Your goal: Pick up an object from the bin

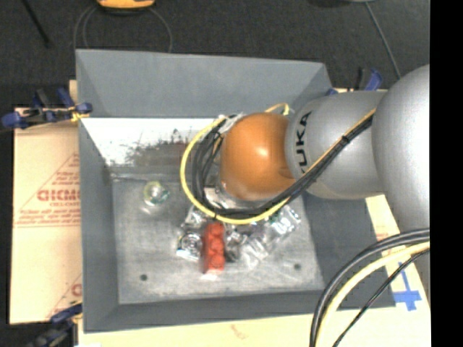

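The grey arm (347,150), lettered KUKA, reaches into the grey metal bin (134,259). Its orange cover (253,157) hangs above a heap of crinkled clear wrappers (269,231) and a red knobbed block (213,248) mid-floor. I cannot tell whether the pincer (219,202) is apart or together.

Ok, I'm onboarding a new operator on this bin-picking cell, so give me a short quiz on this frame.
1. True or false: the red block lies against the far wall of the bin.
2. What lies alone, left of the heap of shiny crumpled pieces? A) small clear ball B) blue cup C) yellow sponge
3. From which side of the view does the arm reach in?
Key: 1 false, it lies in the heap near the middle of the floor; 2 A; 3 the right.
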Available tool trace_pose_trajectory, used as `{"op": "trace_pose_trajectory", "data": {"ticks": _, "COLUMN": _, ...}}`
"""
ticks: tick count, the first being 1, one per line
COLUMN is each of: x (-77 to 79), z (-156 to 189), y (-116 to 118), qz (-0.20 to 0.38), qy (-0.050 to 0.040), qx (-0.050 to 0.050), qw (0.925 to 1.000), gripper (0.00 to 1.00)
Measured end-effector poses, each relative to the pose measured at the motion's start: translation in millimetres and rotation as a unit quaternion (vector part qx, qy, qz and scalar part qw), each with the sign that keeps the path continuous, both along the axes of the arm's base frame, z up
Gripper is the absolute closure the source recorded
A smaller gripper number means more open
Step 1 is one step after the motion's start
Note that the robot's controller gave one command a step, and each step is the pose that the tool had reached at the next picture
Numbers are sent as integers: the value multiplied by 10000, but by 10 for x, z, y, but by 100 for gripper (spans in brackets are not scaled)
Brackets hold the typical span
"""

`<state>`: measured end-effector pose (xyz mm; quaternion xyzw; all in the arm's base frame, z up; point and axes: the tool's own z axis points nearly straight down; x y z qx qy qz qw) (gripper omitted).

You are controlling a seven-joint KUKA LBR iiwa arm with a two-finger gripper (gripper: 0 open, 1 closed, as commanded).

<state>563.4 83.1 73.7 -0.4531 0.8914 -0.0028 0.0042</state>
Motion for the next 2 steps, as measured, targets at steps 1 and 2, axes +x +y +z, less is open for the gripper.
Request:
{"op": "trace_pose_trajectory", "data": {"ticks": 1, "x": 19, "z": 30, "y": 20, "qz": -11, "qy": -28, "qx": 22, "qw": 10000, "gripper": 100}}
{"op": "trace_pose_trajectory", "data": {"ticks": 2, "x": 157, "z": 1419, "y": -59, "qz": 376, "qy": -13, "qx": 10, "qw": 9993, "gripper": 100}}
